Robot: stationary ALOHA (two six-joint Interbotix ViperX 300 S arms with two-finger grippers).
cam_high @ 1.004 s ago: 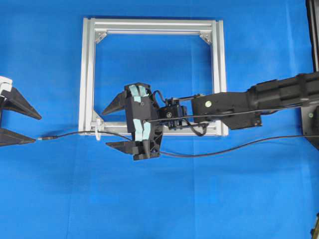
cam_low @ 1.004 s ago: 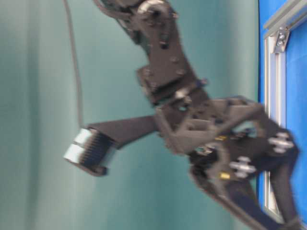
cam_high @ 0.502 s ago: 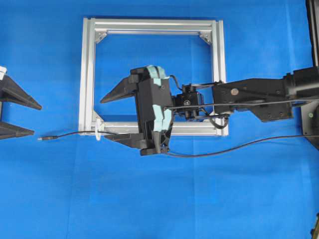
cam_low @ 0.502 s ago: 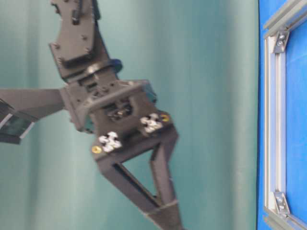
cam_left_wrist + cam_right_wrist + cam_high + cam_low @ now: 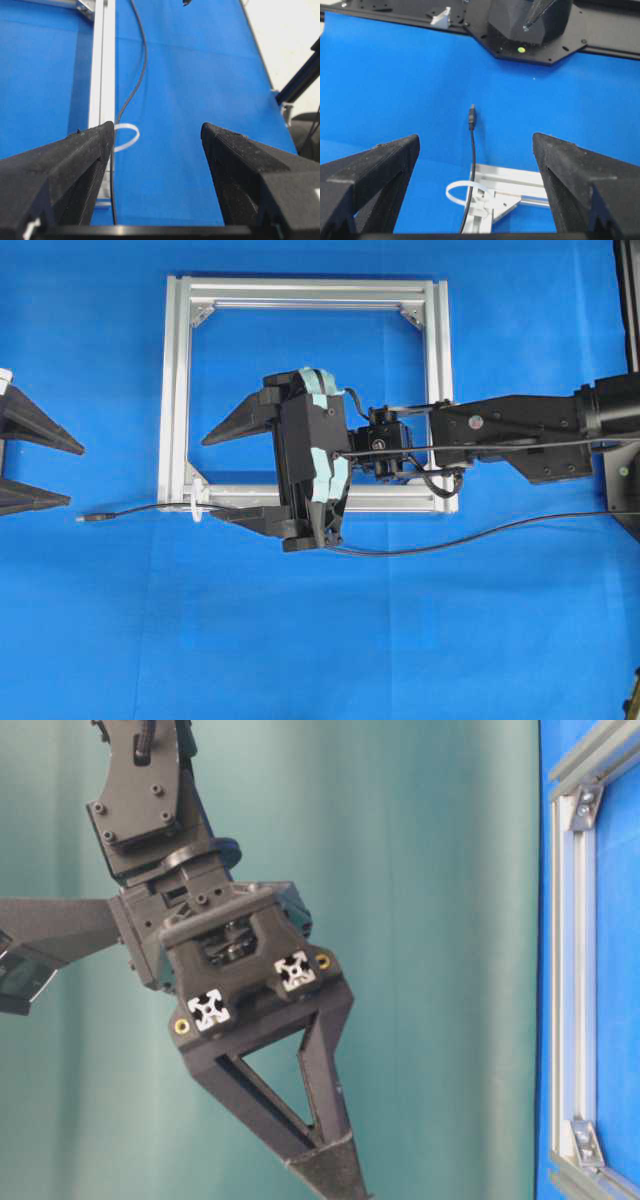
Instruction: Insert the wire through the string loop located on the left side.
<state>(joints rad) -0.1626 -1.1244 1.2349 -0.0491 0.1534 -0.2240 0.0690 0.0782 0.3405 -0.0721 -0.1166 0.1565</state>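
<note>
One wire point(image 5: 150, 508) on the blue worktop point(image 5: 320, 640), running from the right edge, under the right claw point(image 5: 222, 475), past the frame's lower left corner, ending in one small dark plug point(image 5: 92, 517) lying bare on the cloth. One whitish loop point(image 5: 196, 510) at that same corner of the frame point(image 5: 180, 390), at its lower bar. Wire passing through the loop in the right wrist view, plug point(image 5: 472, 119) well beyond it on the far side; loop point(image 5: 462, 192) touching the frame's corner bracket.

One square aluminium frame, four bars, lying flat; three corner brackets visible from overhead.

Two claws. Right claw reaching across the middle, above the frame's lower left part, released, two fingers spread wide, one over the frame's inside, the other just above the wire near the lower bar; nothing between them. Left claw point(image 5: 45, 472) at the left edge, also released, fingers wide apart, plug lying just beside the lower fingertip, not touching. In the left wrist view, loop point(image 5: 126, 136) and wire point(image 5: 135, 75) seen between and beyond the two fingers, beside the frame's bar point(image 5: 101, 65).

Table-level view filled by one dark claw point(image 5: 330, 1175) against a teal backdrop, frame point(image 5: 575, 970) at the right edge.
</note>
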